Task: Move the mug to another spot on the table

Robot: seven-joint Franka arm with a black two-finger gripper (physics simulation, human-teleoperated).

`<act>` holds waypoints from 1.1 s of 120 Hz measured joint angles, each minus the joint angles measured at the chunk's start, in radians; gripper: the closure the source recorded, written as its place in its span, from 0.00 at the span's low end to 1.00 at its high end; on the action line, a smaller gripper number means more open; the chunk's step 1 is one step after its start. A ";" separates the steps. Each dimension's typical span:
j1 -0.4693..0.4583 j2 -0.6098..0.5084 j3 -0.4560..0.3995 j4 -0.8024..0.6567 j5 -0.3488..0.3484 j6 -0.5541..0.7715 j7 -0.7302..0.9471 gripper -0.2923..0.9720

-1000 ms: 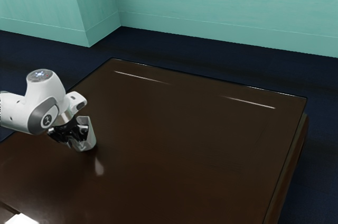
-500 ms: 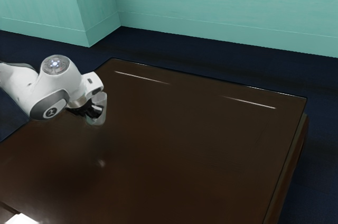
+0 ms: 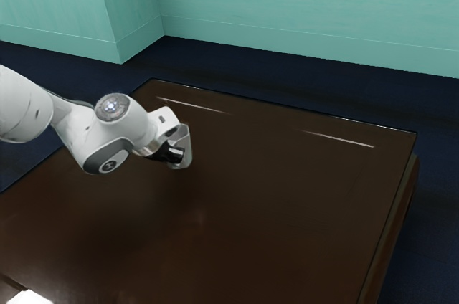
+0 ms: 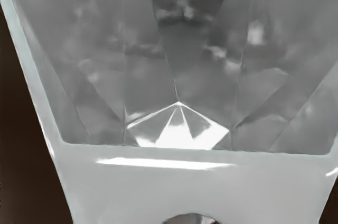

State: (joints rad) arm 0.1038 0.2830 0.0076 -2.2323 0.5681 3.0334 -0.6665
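Now the gripper [image 3: 171, 152] has its black fingers closed on the mug [image 3: 183, 144], seemingly pinching its side below the rim with only a narrow gap between them. It appears to carry the mug clear of the table [image 3: 287, 203]; I judge the lift is there so the mug can travel without dragging on the dark top. In the exterior view the mug hangs at about ten o'clock from the table's centre, with the arm [image 3: 86, 132] reaching in from nine o'clock. The mug's mouth faces the wrist camera, so the wrist view looks straight inside the mug [image 4: 179, 76]: faceted grey walls meet at a bright bottom, and nothing lies in it
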 joint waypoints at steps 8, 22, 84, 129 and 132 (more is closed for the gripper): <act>0.000 0.023 -0.001 0.001 -0.001 0.015 -0.005 0.86; -0.005 0.048 -0.002 0.001 -0.002 0.031 -0.013 0.85; -0.007 0.090 -0.018 -0.001 -0.005 0.052 -0.040 0.57; 0.011 -0.169 -0.053 -0.228 0.000 0.020 -0.052 0.30; 0.010 -0.203 -0.072 -0.238 0.000 0.005 -0.050 0.29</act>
State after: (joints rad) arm 0.1136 0.0797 -0.0640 -2.4705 0.5681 3.0389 -0.7163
